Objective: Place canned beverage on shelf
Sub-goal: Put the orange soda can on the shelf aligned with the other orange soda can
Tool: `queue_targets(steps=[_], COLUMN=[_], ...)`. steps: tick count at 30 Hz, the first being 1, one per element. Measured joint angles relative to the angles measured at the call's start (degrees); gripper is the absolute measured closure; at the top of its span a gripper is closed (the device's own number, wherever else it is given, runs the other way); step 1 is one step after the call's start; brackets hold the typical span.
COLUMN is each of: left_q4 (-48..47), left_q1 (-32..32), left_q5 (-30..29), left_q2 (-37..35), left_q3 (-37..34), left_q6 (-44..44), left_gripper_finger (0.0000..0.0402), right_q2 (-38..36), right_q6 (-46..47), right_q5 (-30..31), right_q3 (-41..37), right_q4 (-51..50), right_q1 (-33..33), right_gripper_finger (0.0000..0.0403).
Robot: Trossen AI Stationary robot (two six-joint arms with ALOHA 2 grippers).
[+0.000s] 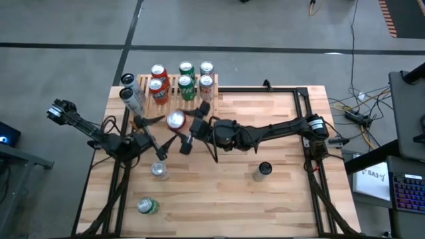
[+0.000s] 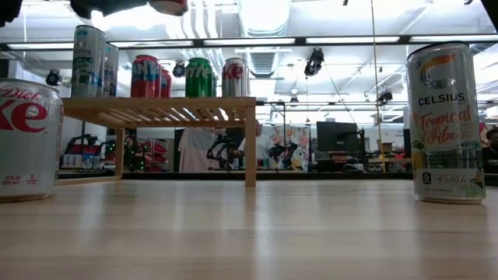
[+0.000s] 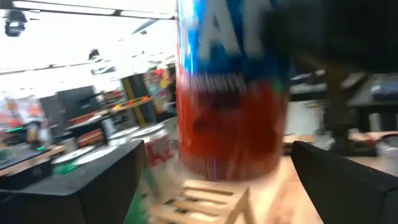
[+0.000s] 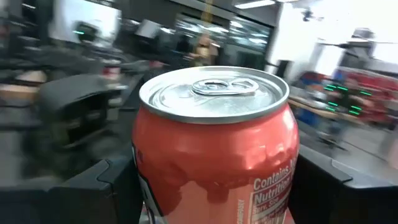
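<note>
On wooden table (image 1: pixel 265 199), slatted shelf (image 2: pixel 159 110), bright workshop behind

A light wooden table (image 1: pixel 279 199) carries a low slatted wooden shelf (image 1: pixel 174 85) at its far edge, with eight upright cans on it. Directly on the tabletop stand a silver Diet Coke can (image 1: pixel 159 170), a Celsius can (image 1: pixel 263 170), and a green can (image 1: pixel 147 206) near the front.
</note>
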Motion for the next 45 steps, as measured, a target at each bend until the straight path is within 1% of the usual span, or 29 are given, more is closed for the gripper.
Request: queue_targets(steps=[3,6,8,10,13,14,16,19,22,26,29,37,45], left_q4=[0.0,0.0,0.0,0.0,0.1,0.1,0.1,0.1,0.1,0.1,0.0,-1.8,-2.1], left_q1=[-1.4,-3.3,-4.8,-6.2,-8.1,-8.6,-9.6,-11.2,-12.9,-14.9,-15.7,-15.9,-15.8], left_q5=[-4.5,-9.2,-11.0,-11.2,-11.2,-11.2,-11.2,-11.3,-11.3,-11.4,-11.4,-11.5,-11.4], left_q2=[-1.0,-2.1,-2.9,-4.0,-6.5,-7.5,-9.4,-12.2,-14.9,-18.2,-20.4,-23.7,-24.2], left_q3=[0.0,0.0,0.0,0.0,0.0,0.0,0.0,0.0,0.0,0.0,0.0,0.0,0.0], left_q6=[2.4,5.6,7.5,8.7,9.9,10.1,10.1,10.3,10.3,10.3,10.3,10.1,10.9], left_gripper_finger=[0.0012,0.0011,0.0011,0.0011,0.0012,0.0013,0.0015,0.0015,0.0016,0.0016,0.0016,0.0016,0.0015], right_q2=[-0.4,-0.4,-0.3,-0.3,-0.2,0.6,2.1,5.8,8.8,11.2,12.3,15.5,19.6], right_q6=[0.0,0.9,1.6,3.6,9.7,11.7,14.6,16.7,17.4,18.1,18.4,19.0,16.6], right_q5=[4.2,4.3,3.6,0.9,-5.9,-7.4,-9.0,-10.8,-11.3,-11.2,-10.7,-11.2,-11.3], right_q3=[2.9,3.9,3.8,3.2,1.9,1.7,1.5,1.4,1.3,1.3,1.4,5.5,13.6], right_q4=[-4.5,-7.1,-7.4,-7.4,-6.8,-6.3,-5.9,-2.5,1.3,6.3,8.1,8.1,2.2], right_q1=[-0.6,-1.8,-2.9,-4.4,-7.9,-9.0,-10.9,-12.8,-13.0,-13.2,-13.5,-14.2,-13.7], right_gripper_finger=[0.0127,0.0127,0.0127,0.0127,0.0127,0.0127,0.0127,0.0127,0.0127,0.0127,0.0127,0.0127,0.0127])
